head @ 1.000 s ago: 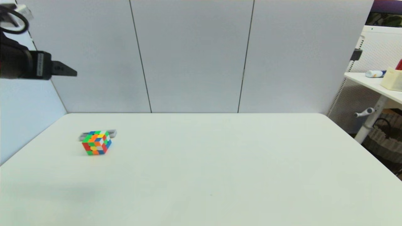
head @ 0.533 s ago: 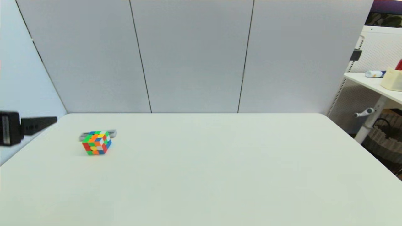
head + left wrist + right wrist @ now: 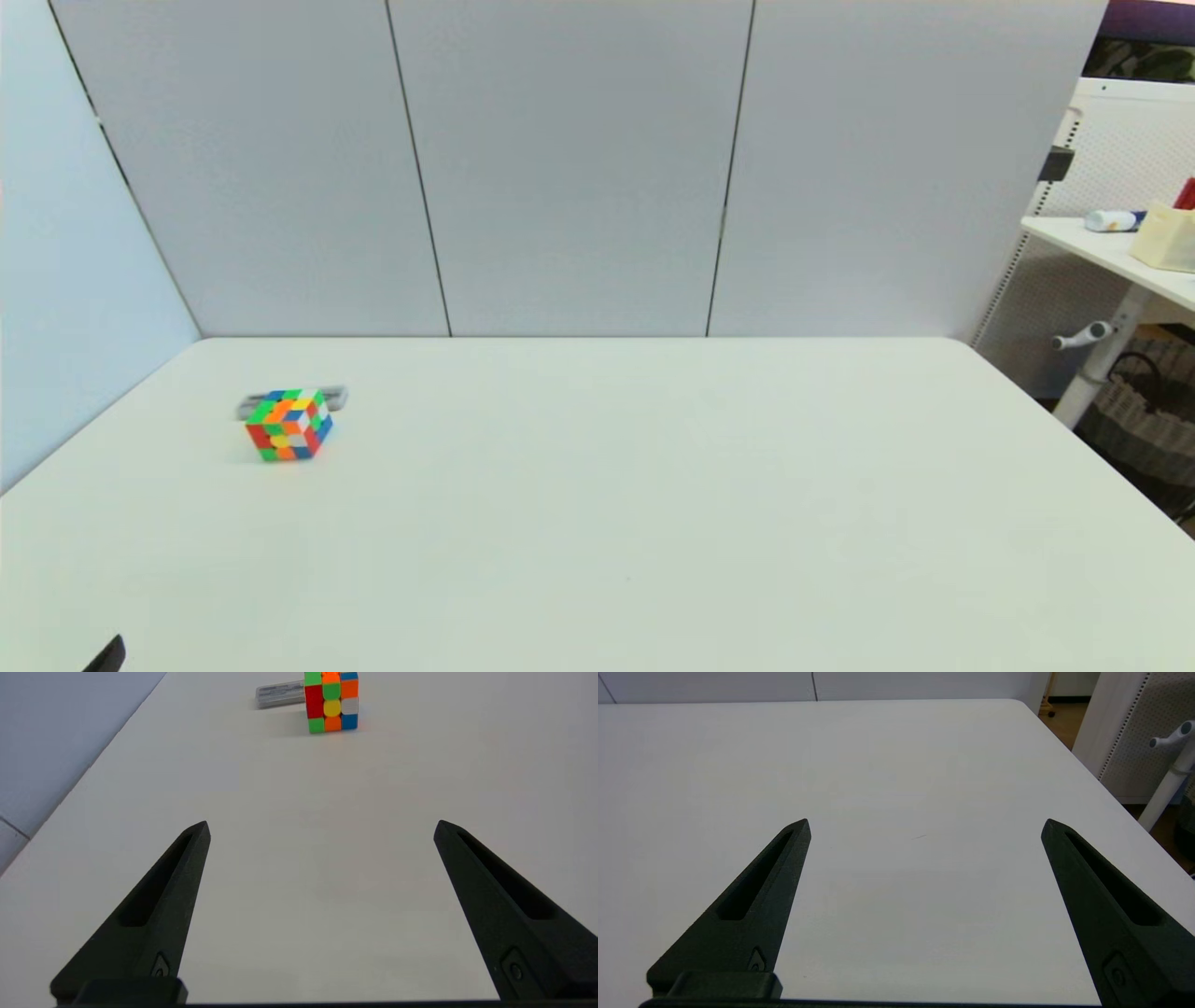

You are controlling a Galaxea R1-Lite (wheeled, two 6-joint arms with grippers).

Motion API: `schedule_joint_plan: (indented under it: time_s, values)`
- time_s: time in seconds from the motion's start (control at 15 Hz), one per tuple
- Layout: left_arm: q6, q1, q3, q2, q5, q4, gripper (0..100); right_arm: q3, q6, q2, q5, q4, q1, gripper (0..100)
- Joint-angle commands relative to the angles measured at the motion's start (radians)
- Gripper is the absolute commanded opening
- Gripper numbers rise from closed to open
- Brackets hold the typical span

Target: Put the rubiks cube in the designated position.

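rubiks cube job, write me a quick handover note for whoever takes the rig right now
Left pincer: open, empty, low over the table's near left corner, pointing at the cube from well short of it.
Right pincer: open, empty, parked over bare white table, out of the head view.
Rubiks cube: on the table's far left, free of both pincers.
Designated position: grey slab right behind the cube; whether the cube overlaps or only touches its edge cannot be told.
Done: cube set down at the slab.
Left: check the placement; nudge the cube on if needed.
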Motion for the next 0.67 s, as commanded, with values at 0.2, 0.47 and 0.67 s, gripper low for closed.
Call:
schedule_joint_plan:
  time_s: [0.2, 0.47, 0.67]
  values:
    - [-0.024, -0.036, 0.044, -0.385, -0.078, 0.186, 100, 0.0, 0.0, 0.0, 0.0, 0.0, 0.0, 100]
    - [-0.121, -0.036, 0.044, -0.408, -0.059, 0.191, 100, 0.0, 0.0, 0.0, 0.0, 0.0, 0.0, 100]
    - [-0.132, -0.036, 0.044, -0.408, -0.052, 0.191, 100, 0.0, 0.0, 0.002, 0.0, 0.0, 0.0, 100]
